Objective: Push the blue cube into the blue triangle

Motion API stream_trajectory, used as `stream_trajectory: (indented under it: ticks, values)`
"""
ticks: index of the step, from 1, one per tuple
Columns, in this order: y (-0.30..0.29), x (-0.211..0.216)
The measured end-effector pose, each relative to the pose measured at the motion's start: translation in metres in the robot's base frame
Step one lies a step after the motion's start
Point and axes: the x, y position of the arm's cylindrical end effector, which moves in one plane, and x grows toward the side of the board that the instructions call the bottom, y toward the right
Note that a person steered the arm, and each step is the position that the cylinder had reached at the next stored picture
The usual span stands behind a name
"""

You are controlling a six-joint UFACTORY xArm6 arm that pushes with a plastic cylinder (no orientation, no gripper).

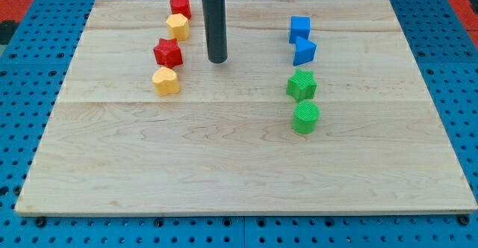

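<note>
The blue cube (299,28) sits on the wooden board at the upper right of middle. The blue triangle (304,51) lies directly below it, touching or nearly touching. My rod comes down from the view's top, and my tip (217,60) rests on the board well to the left of both blue blocks, about level with the blue triangle. The tip touches no block.
A green star-like block (302,85) and a green cylinder (305,118) lie below the blue triangle. Left of the tip stand a red block (180,7), a yellow block (178,27), a red star (168,52) and a yellow heart-like block (166,81).
</note>
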Motion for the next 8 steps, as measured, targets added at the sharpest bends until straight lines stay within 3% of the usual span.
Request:
stream_trajectory:
  ticks: [4,6,7,8]
  values:
    - [0.014,-0.005]
    - [0.051,-0.104]
    - [0.111,-0.15]
    - [0.136,-0.114]
